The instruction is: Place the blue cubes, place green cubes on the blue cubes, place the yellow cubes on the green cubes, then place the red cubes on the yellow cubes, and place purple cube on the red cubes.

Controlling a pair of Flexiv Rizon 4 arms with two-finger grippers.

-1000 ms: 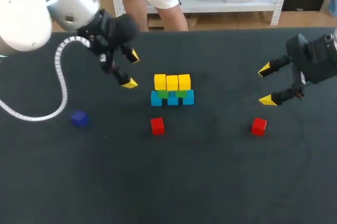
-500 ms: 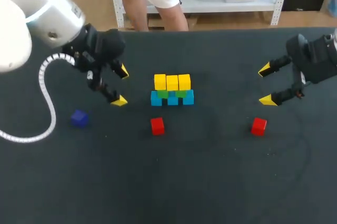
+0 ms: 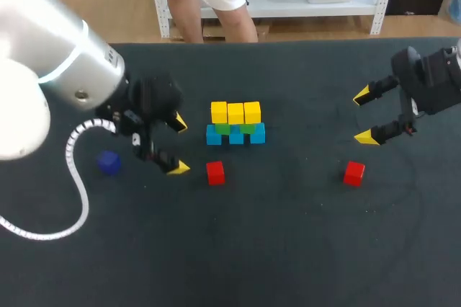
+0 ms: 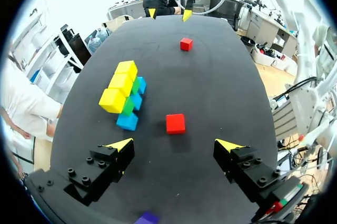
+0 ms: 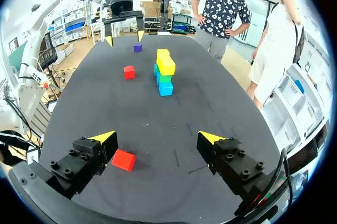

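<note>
Now the left gripper [image 3: 178,146] has moved sideways toward a red cube [image 3: 215,172]. It gapes wide, touching nothing.

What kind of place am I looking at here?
Probably a robotics lab bench: the left gripper and right gripper hang open over a black table with a half-built cube stack.

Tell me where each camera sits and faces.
Head view: above and behind, looking down on the table; shows left gripper and right gripper.
Left wrist view: on that wrist, facing one red cube and the stack past its open fingers.
Right wrist view: on that wrist, facing the stack, another red cube beside its fingers.
Shared: all show the stack; each wrist view, the opposite gripper.
</note>
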